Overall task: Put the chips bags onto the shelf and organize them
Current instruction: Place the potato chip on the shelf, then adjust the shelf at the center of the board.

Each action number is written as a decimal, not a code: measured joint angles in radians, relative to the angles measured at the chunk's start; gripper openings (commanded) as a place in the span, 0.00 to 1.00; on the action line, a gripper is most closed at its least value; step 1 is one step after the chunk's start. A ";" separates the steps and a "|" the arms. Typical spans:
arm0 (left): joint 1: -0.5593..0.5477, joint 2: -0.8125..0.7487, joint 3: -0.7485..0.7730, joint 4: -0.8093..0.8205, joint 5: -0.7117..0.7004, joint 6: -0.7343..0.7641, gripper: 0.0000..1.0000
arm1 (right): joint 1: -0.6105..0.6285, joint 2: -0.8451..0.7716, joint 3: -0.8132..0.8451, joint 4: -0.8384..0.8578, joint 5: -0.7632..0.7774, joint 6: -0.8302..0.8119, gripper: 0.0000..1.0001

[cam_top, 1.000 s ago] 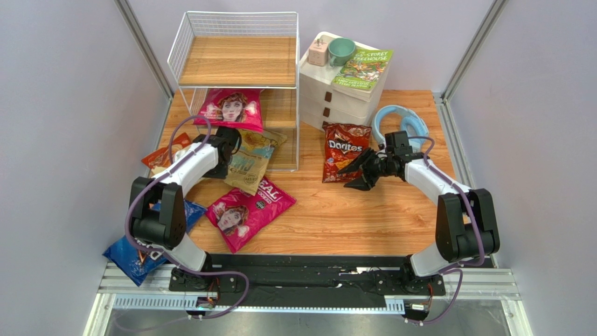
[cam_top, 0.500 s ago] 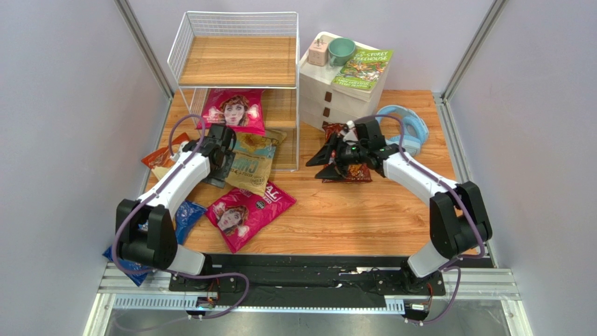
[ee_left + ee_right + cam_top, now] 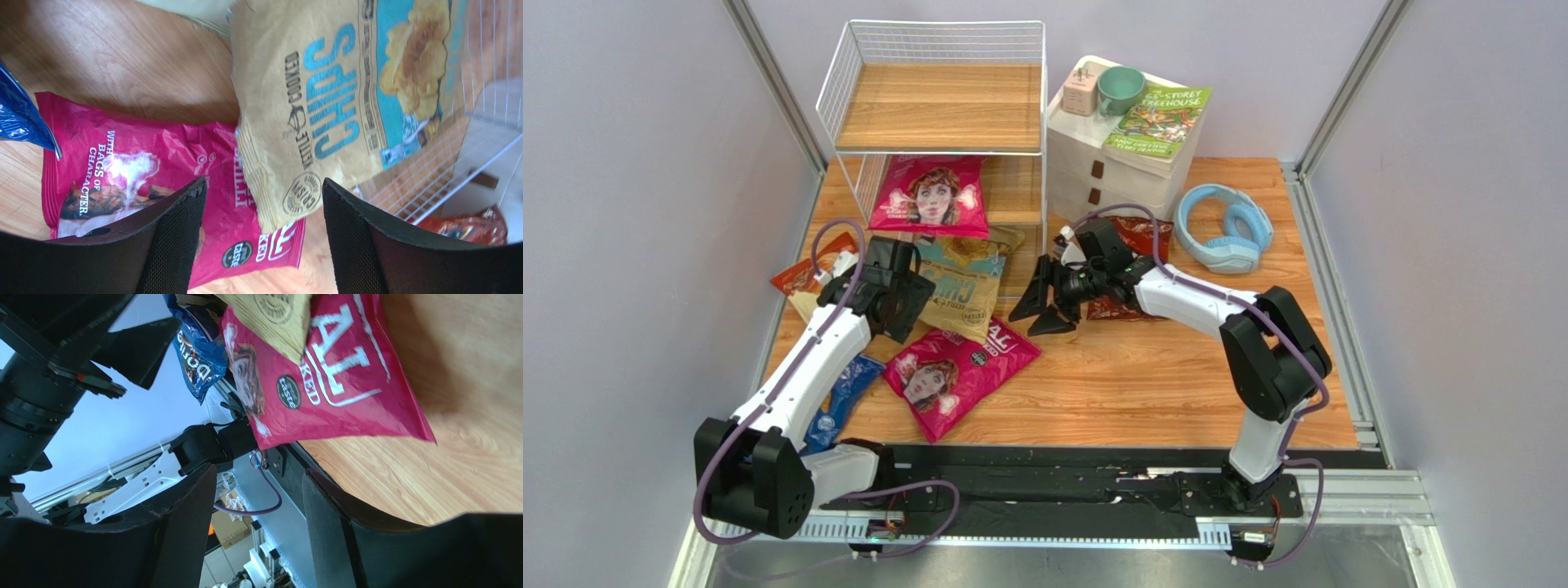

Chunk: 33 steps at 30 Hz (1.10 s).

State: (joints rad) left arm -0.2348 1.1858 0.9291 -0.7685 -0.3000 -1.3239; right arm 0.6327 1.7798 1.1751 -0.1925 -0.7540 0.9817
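Note:
The shelf [image 3: 940,110] stands at the back left, with one magenta chips bag [image 3: 928,196] lying on a lower tier. A tan-and-teal CHIPS bag [image 3: 959,288] leans out of the shelf's front onto a second magenta bag [image 3: 959,368] on the table. My left gripper [image 3: 913,300] is open and empty just left of the tan bag [image 3: 331,104]. My right gripper [image 3: 1036,306] is open and empty just right of it, with the red Doritos bag [image 3: 1136,263] partly hidden behind that arm. An orange bag [image 3: 803,276] and a blue Doritos bag [image 3: 836,392] lie at the left.
A white drawer unit [image 3: 1118,172] right of the shelf carries a green book [image 3: 1161,120] and a mug [image 3: 1122,88]. Blue headphones [image 3: 1225,227] lie at the back right. The shelf's wire side [image 3: 485,92] is close to the left gripper.
My left gripper opened and drew back toward the near left, away from the shelf. My right gripper swung left from the red Doritos bag to the front of the shelf.

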 measured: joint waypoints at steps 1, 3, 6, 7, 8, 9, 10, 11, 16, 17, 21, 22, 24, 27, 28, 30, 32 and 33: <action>0.000 -0.005 0.000 0.003 0.012 0.013 0.74 | 0.008 0.012 0.019 -0.001 0.004 -0.005 0.59; 0.000 -0.016 -0.001 0.000 0.037 0.037 0.73 | 0.022 0.037 0.060 -0.001 0.013 -0.016 0.59; 0.000 -0.096 -0.037 0.000 0.064 0.074 0.73 | 0.049 0.076 0.119 -0.014 0.055 -0.042 0.59; 0.000 -0.152 -0.059 -0.011 0.067 0.086 0.73 | 0.056 0.086 0.135 -0.020 0.076 -0.060 0.59; 0.000 -0.214 -0.077 -0.025 0.066 0.101 0.73 | 0.067 0.094 0.146 -0.029 0.106 -0.079 0.59; 0.000 -0.279 -0.090 -0.037 0.065 0.116 0.73 | 0.074 0.099 0.154 -0.035 0.133 -0.095 0.59; 0.000 -0.330 -0.098 -0.042 0.062 0.129 0.73 | 0.085 0.103 0.159 -0.036 0.166 -0.115 0.58; 0.000 -0.401 -0.104 -0.057 0.056 0.148 0.74 | 0.097 0.106 0.160 -0.035 0.197 -0.132 0.58; 0.000 -0.585 -0.104 -0.096 0.018 0.208 0.75 | 0.144 0.101 0.087 0.050 0.354 -0.167 0.60; 0.000 -0.602 -0.103 -0.105 0.010 0.223 0.75 | 0.151 0.100 0.055 0.077 0.381 -0.164 0.61; 0.002 -0.566 -0.103 -0.134 0.011 0.265 0.75 | 0.158 0.100 -0.006 0.104 0.452 -0.143 0.63; 0.002 -0.552 -0.103 -0.139 0.012 0.273 0.75 | 0.156 0.100 -0.006 0.106 0.462 -0.139 0.63; 0.002 -0.531 -0.103 -0.151 0.014 0.289 0.76 | 0.148 0.100 -0.006 0.130 0.482 -0.124 0.64; 0.002 -0.538 -0.103 -0.161 0.013 0.306 0.77 | 0.125 0.100 -0.006 0.143 0.495 -0.111 0.64; 0.002 -0.549 -0.103 -0.164 0.012 0.310 0.77 | 0.115 0.100 -0.005 0.146 0.498 -0.108 0.64; 0.002 -0.571 -0.103 -0.175 0.007 0.318 0.77 | 0.097 0.100 -0.005 0.145 0.495 -0.105 0.64; 0.002 -0.591 -0.103 -0.192 0.002 0.325 0.77 | 0.088 0.100 -0.003 0.145 0.497 -0.095 0.65; 0.002 -0.597 -0.103 -0.201 0.000 0.328 0.77 | 0.084 0.100 -0.002 0.145 0.498 -0.091 0.65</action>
State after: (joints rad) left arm -0.2329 0.5884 0.8257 -0.9695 -0.3000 -0.9955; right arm 0.7166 1.8797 1.1728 -0.0479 -0.2558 0.8906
